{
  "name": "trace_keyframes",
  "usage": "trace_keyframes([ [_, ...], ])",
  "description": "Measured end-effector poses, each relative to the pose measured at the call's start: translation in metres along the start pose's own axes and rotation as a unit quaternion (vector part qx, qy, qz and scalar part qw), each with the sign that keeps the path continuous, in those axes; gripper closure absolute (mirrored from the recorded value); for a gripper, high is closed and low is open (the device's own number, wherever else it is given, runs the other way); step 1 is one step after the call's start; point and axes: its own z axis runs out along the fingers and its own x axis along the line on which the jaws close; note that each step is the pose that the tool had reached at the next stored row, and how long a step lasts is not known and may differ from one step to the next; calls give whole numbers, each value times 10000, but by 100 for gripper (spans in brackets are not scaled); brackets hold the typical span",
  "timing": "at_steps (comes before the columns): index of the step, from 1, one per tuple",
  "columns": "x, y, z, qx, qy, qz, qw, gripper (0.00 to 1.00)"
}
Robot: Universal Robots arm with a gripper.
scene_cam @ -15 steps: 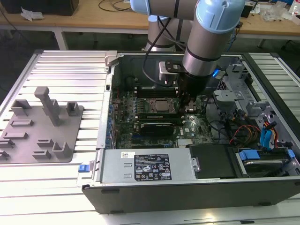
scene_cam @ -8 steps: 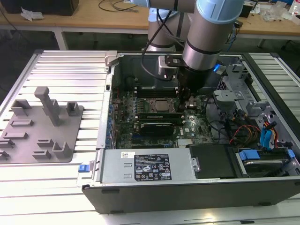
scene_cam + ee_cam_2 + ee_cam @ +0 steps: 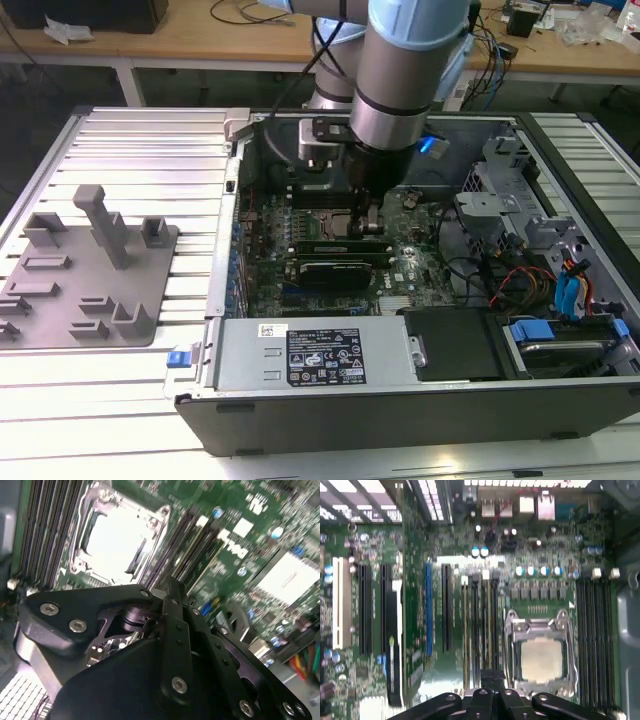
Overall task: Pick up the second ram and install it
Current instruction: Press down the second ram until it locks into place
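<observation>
My gripper [image 3: 372, 222] reaches down into the open computer case, low over the motherboard. It hangs over the black memory slots [image 3: 480, 630] that run beside the square CPU socket [image 3: 540, 660]. In both wrist views the fingers [image 3: 485, 686] are drawn together into a narrow pair, in line with one of those slots. My gripper [image 3: 172, 587] points at the slots next to the socket [image 3: 117, 540]. The second ram is hidden: I cannot make out a green stick between the fingers or apart from the slots.
A grey plastic tray [image 3: 60, 300] with upright posts lies on the slatted table at the exterior view's left. Inside the case are the power supply box [image 3: 300, 360], a metal drive cage [image 3: 500, 200] and coloured cables [image 3: 520, 280]. Long expansion slots [image 3: 390, 630] lie farther from the socket.
</observation>
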Motion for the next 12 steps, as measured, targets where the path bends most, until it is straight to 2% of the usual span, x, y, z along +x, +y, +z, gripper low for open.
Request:
trace_keyframes([
  [5,-4,218,29,1,-1,0,10000,92],
  [12,-8,344,79,-8,6,-145,9999,92],
])
